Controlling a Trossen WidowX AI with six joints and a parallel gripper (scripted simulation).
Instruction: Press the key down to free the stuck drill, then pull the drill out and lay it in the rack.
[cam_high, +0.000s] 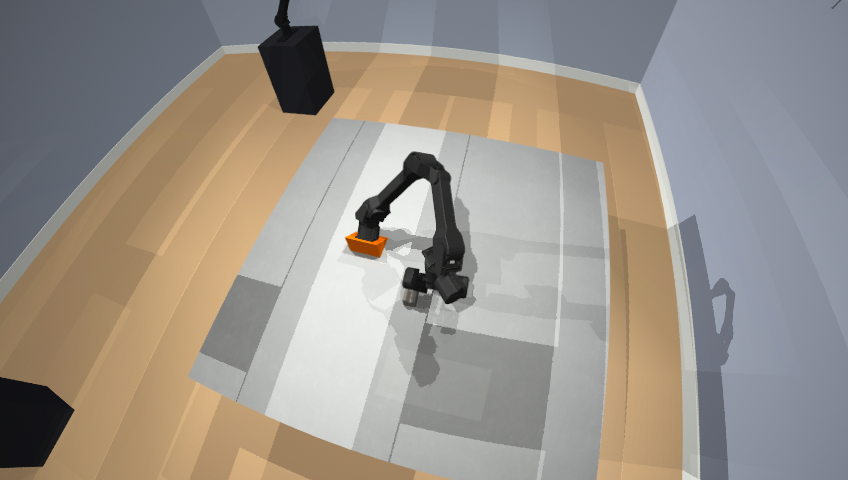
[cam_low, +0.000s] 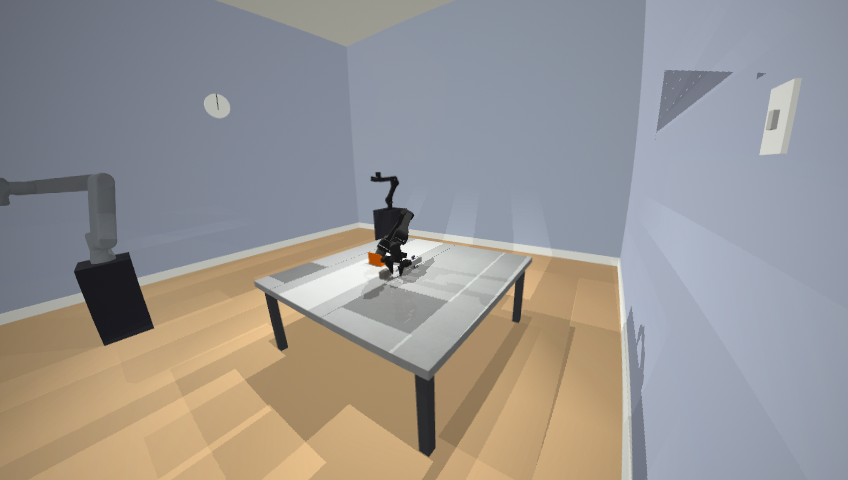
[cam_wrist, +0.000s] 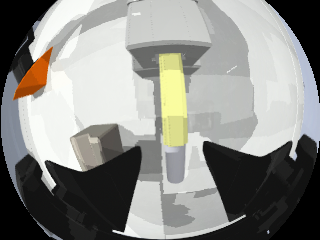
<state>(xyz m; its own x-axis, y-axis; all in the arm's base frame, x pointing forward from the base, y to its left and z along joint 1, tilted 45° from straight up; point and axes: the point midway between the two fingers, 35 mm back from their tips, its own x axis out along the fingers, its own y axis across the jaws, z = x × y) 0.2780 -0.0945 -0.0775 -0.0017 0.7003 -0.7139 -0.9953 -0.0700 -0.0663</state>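
In the wrist view a grey block-shaped holder (cam_wrist: 167, 23) lies ahead on the table. A yellow drill (cam_wrist: 172, 96) with a grey end (cam_wrist: 175, 163) sticks out of it towards me. My gripper (cam_wrist: 172, 148) (cam_high: 429, 292) (cam_low: 397, 270) is open. Its two black fingers stand on either side of the drill's grey end and do not touch it. A small beige-grey box (cam_wrist: 96, 147), possibly the key, sits just left of the left finger. In the top view only a small grey part (cam_high: 410, 296) shows beside the lowered gripper.
An orange open box (cam_high: 365, 242) (cam_wrist: 34, 76) (cam_low: 374, 258) sits at the arm's foot, left of the gripper. The grey table (cam_high: 333, 356) (cam_low: 416, 350) stands in a room. Black pedestals (cam_high: 295, 68) (cam_low: 113, 297) with other arms stand on the floor, away from the table.
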